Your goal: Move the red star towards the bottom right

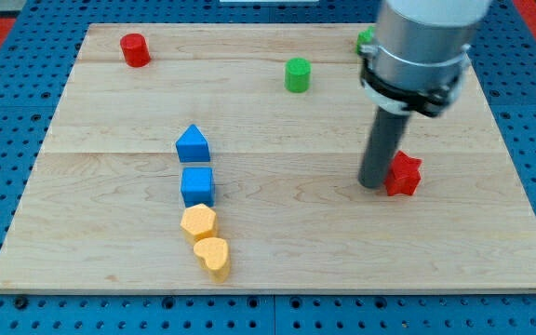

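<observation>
My tip (373, 184) is down on the board, touching or just shy of the red star (403, 174); contact can't be confirmed. No jaws on this rig: a bare rod, nothing to clench or release, nothing grasped.

Red star sits at about 3 o'clock of my tip, right half of the wooden board (277, 261), mid-height. Placement reads as a push set-up: rod on the star's 9 o'clock side, so a shove drives it toward the view's right. For bottom right, my guess is the tip wants to sit nearer the star's 10–11 o'clock.

Outward from there:
- green cylinder (297, 75), 11 o'clock of the tip, well apart.
- second green block (366, 39), mostly hidden behind the arm, shape unclear.
- red cylinder (135, 49), far 10 o'clock corner.
- Column at 9 o'clock, well apart: blue house-shaped block (192, 144), blue cube (197, 186), yellow hexagon, yellow heart (198, 223) (213, 257), the yellow two touching.

Path to 4–5 o'clock holds no blocks.
</observation>
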Controlling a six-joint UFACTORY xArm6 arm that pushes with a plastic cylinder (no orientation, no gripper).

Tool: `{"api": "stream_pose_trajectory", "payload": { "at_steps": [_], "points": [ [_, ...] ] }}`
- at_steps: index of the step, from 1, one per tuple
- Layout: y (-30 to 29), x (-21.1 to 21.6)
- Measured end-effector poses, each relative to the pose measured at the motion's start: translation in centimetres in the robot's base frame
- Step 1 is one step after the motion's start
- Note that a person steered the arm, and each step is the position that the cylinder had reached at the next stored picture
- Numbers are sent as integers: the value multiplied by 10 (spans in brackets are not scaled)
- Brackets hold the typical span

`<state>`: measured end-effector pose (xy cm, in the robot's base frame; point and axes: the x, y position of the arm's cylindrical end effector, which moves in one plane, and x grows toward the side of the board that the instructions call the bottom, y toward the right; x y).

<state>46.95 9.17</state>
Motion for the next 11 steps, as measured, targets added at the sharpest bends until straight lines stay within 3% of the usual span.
{"api": "stream_pose_trajectory", "payload": {
  "at_steps": [1, 2, 3, 4, 5, 7, 8, 9, 11],
  "points": [
    [-4, -42],
    [32, -31],
    [52, 10],
    [-9, -21],
    [15, -47],
    [66, -5],
    [51, -16],
    [37, -57],
    [37, -67]
  ]
}}
